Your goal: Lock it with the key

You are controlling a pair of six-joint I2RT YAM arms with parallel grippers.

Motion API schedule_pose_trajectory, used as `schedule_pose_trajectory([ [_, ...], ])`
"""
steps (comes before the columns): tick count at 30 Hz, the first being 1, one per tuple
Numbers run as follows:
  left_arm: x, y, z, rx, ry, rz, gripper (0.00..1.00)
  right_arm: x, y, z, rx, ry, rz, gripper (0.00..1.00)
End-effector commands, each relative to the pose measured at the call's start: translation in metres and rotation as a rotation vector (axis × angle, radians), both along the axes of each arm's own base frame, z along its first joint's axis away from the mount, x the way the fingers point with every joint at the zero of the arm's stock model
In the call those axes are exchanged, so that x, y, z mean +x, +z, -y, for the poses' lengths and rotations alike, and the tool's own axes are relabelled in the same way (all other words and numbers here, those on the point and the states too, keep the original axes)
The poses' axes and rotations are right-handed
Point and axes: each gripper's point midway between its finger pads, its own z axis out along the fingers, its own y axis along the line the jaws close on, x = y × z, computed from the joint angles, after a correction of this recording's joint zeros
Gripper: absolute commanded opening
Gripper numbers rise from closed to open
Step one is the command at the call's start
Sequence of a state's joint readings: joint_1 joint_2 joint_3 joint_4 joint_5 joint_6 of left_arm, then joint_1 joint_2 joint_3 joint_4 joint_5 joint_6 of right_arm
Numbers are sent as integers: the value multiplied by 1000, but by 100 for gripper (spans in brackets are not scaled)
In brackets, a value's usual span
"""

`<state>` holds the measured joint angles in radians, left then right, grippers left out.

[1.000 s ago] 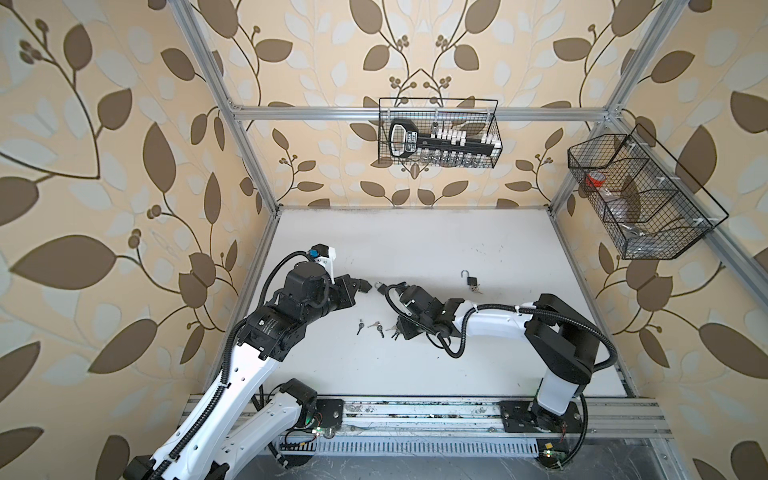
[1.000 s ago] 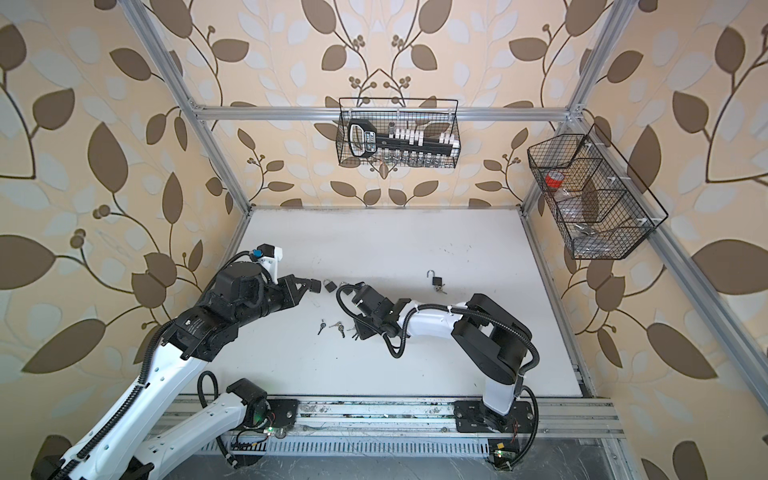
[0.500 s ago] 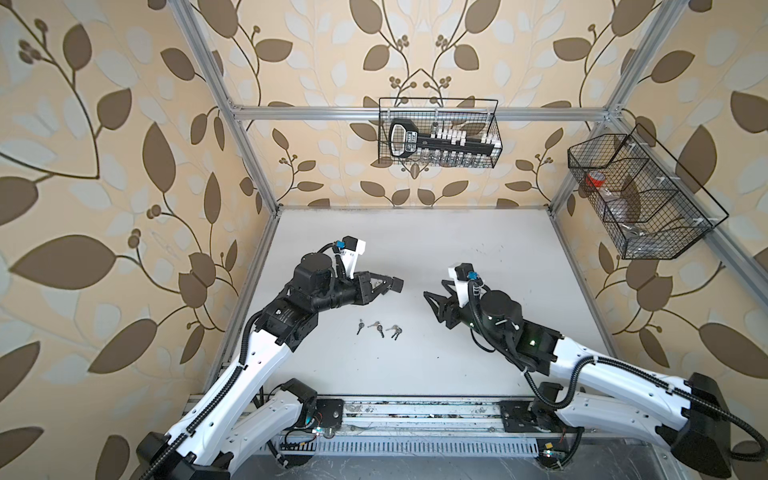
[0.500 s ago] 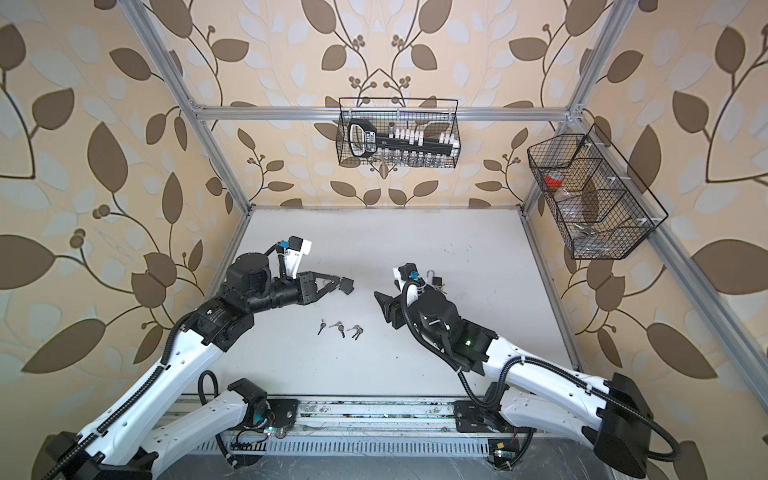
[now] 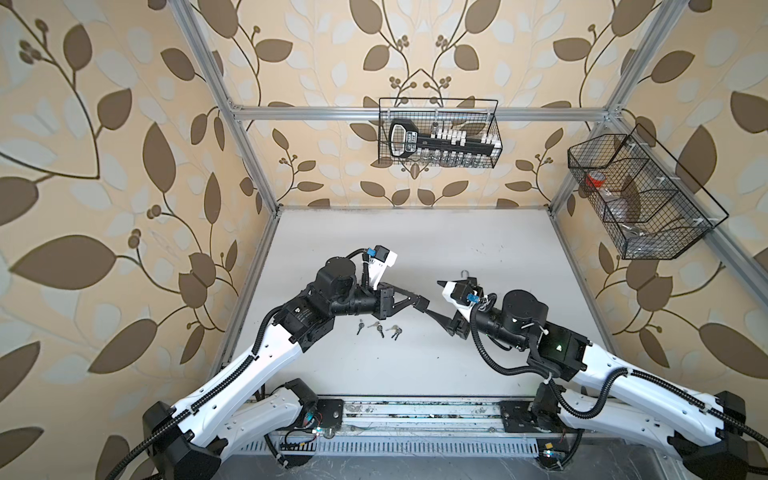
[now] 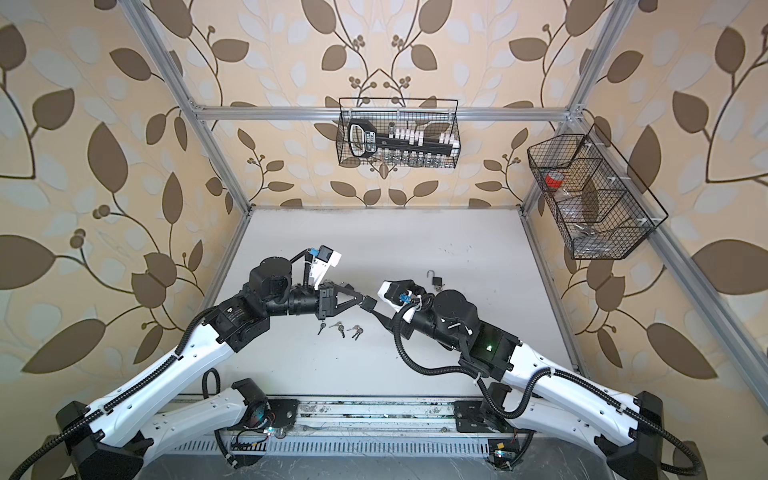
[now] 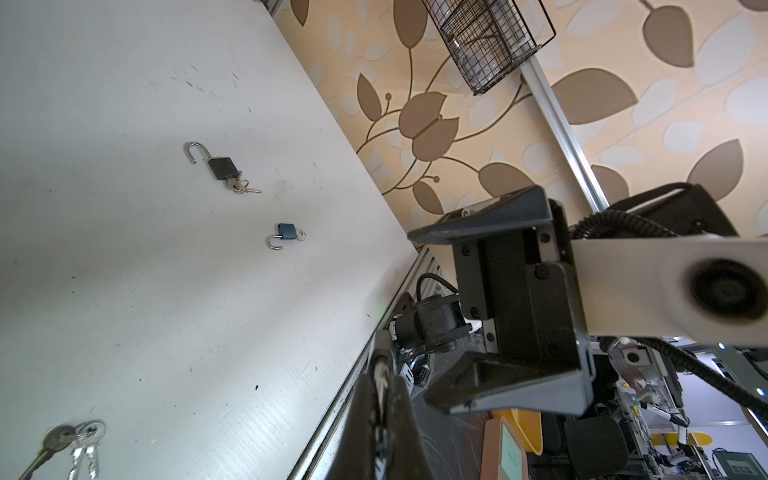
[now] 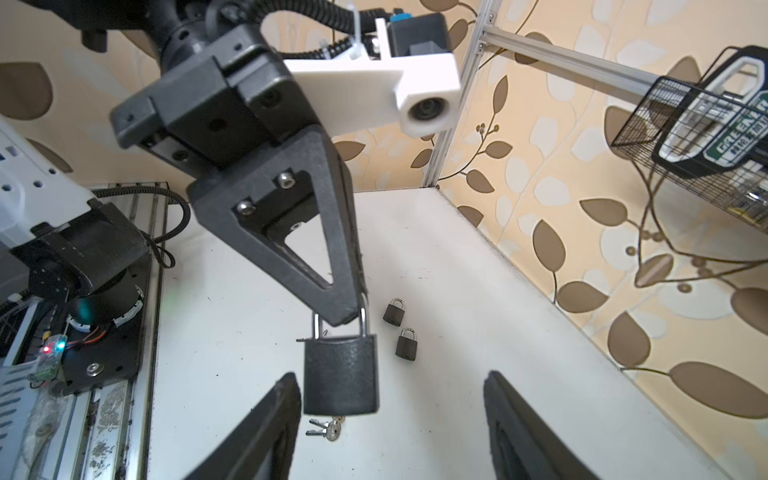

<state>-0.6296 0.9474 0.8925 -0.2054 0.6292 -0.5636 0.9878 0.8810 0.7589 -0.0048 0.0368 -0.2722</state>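
Right wrist view: the left end effector (image 8: pixel 353 309) is clamped on the shackle (image 8: pixel 363 320) of a black padlock (image 8: pixel 340 376) hanging above the surface (image 8: pixel 457 332). The keys beneath it lie on the table, not inserted. The right end effector (image 8: pixel 390 395) gapes empty around it. The key is not yet gripped or turned.

Keys (image 5: pixel 377 328) on table (image 5: pixel 415 241), padlock (image 6: pixel 436 283) behind

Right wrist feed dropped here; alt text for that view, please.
The shut left gripper holds a black padlock by its shackle in the air, just ahead of the open right gripper. A bunch of keys shows just under it; two small padlocks lie on the white table behind.
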Motion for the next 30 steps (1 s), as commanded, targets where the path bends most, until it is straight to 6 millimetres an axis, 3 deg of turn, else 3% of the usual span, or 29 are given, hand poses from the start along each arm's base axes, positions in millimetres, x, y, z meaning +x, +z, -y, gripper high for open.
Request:
schedule_pose_trajectory([
  [1,3,30,2,-55,9,105,0,0,-1,-6,-86,-10,72,70],
  [11,3,27,1,-50,16,92,0,14,-4,-16,-109,-74,86,61],
  [30,4,25,0,-41,32,86,0,13,-6,-27,-90,-43,77,46],
])
